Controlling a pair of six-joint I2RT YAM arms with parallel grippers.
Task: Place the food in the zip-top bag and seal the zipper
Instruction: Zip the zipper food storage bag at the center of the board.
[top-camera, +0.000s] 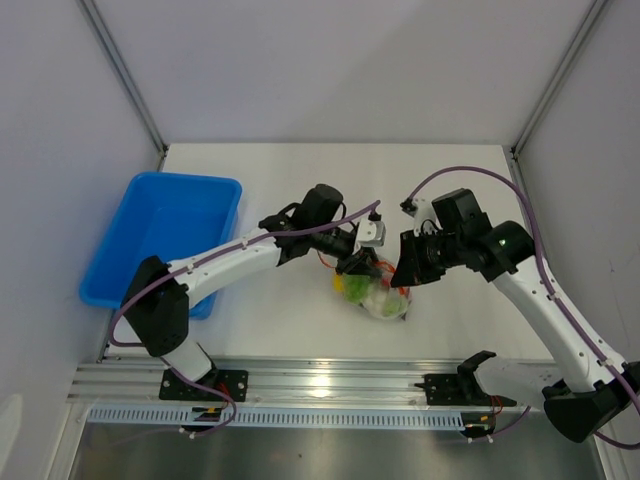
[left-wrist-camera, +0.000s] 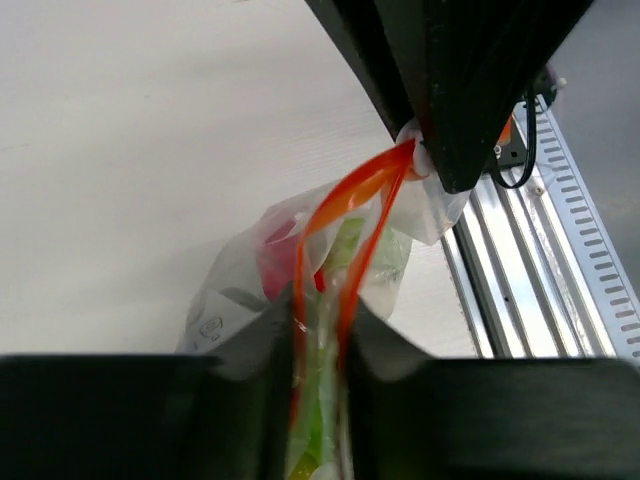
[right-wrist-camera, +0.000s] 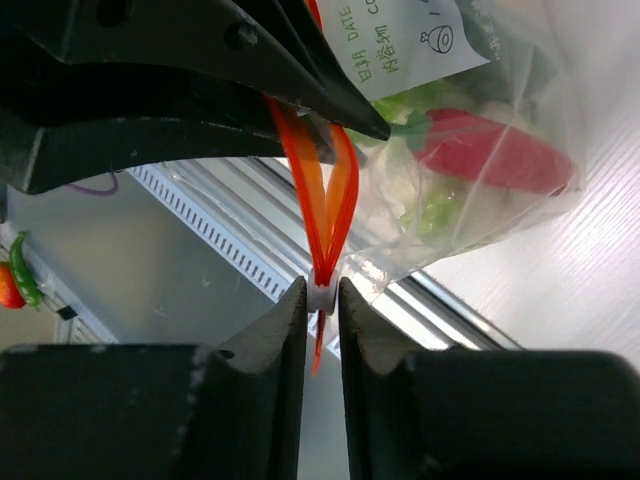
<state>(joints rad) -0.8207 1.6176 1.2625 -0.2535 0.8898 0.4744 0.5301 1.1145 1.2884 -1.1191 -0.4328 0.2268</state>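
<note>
Food (right-wrist-camera: 495, 155) is inside the zip-top bag (top-camera: 383, 298): red chili and pale green leafy pieces show through the clear film, under a white printed label (right-wrist-camera: 400, 45). The bag sits mid-table between the two arms, well apart from the blue tray (top-camera: 118, 240) at far left. Its mouth is raised and its body droops toward the near edge; the lower end appears to touch the table (top-camera: 300, 180). The right gripper (right-wrist-camera: 321, 290) has narrow jaws pinched on the white end tab of the zipper (left-wrist-camera: 345, 197). The left gripper (left-wrist-camera: 318, 335) has its jaws closed across the bag mouth, with both orange-red tracks passing between the fingers. Key relation: the zipper's long axis runs straight from one pair of jaws to the other, roughly left to right in the top view, and both grippers are on it. Between them the two tracks bow apart into an open loop, so that span is not sealed. Whether the stretch behind the left fingers is pressed together cannot be told. Judgement: filling looks done and sealing is in hand. The open span lies on the right-gripper side of the left jaws, so the likely need is a pinched slide along the axis against the anchored end tab. Risk: the film bunches or a track slips out of the pinch.
</note>
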